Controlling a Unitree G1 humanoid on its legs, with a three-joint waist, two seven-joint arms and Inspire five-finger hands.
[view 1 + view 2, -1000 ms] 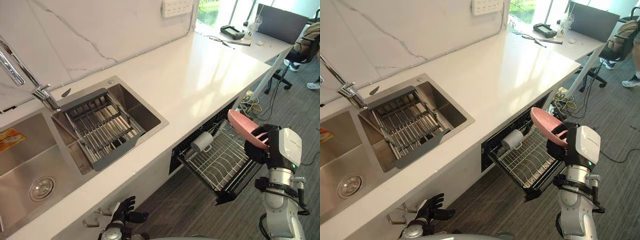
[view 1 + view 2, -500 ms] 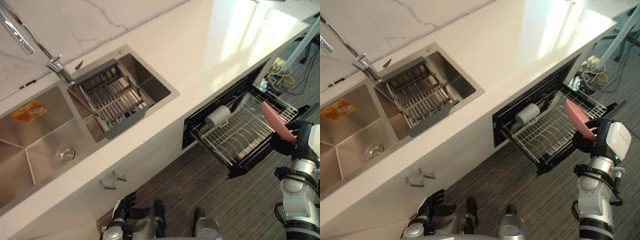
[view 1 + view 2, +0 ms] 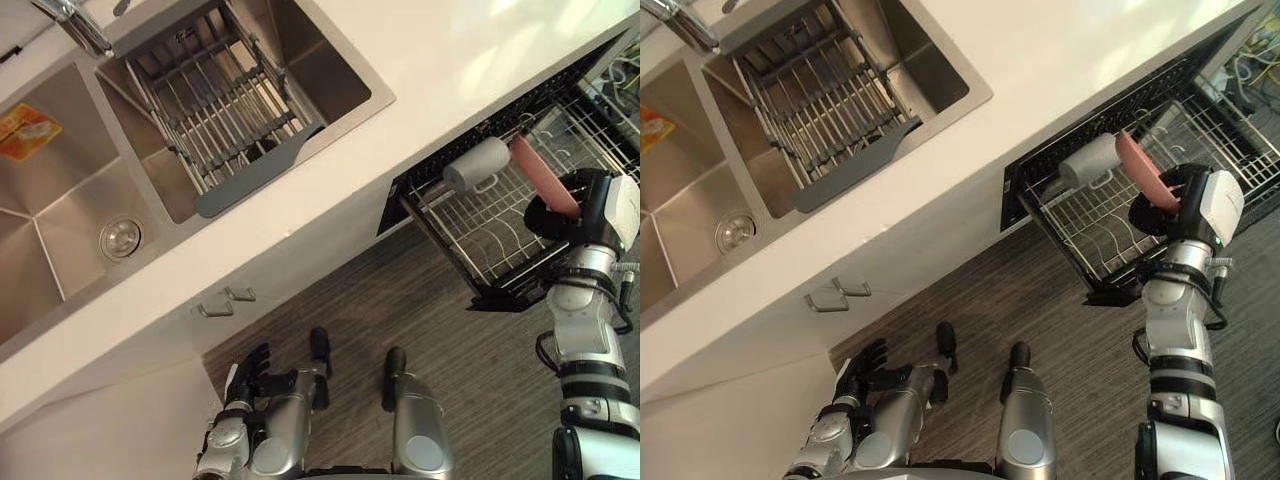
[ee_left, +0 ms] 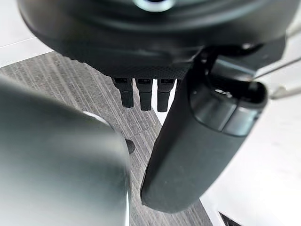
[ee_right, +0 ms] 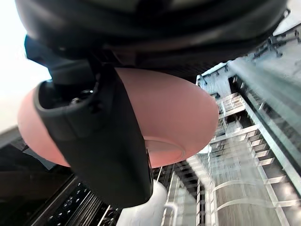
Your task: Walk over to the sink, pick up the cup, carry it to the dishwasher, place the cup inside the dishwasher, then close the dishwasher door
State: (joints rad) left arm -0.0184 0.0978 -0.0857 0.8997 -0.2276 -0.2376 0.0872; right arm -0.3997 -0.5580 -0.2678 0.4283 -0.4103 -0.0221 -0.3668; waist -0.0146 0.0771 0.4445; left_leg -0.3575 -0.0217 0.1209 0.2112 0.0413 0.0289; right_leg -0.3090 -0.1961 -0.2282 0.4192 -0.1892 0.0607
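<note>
In the left eye view my right hand [image 3: 562, 208] is out over the open dishwasher rack [image 3: 487, 238], which sticks out from under the counter's [image 3: 440, 50] front edge. The hand is closed on a pink bowl [image 3: 543, 178], not a cup, and the bowl stands on its edge, tilted. Just beside it a white cup [image 3: 477, 163] lies on its side in the rack, toward the rack's back. I cannot tell whether bowl and cup touch. To the left along the counter is the sink [image 3: 60, 200], with a grey drying rack [image 3: 215, 100] set in its right basin and a round drain [image 3: 120, 238] in the left one. My left hand [image 3: 245, 370] hangs low by my side over the striped floor [image 3: 400, 290], below the counter's front edge.

The right eye view shows the same layout, with the bowl between my hand and the cup.

In the left wrist view my fingers [image 4: 141, 94] point straight down, loose and empty, the thumb [image 4: 197, 141] beside them.

In the right wrist view my thumb [image 5: 94, 141] lies across the underside of the pink bowl, pinching it. The rack's wires and the white cup show past it.
</note>
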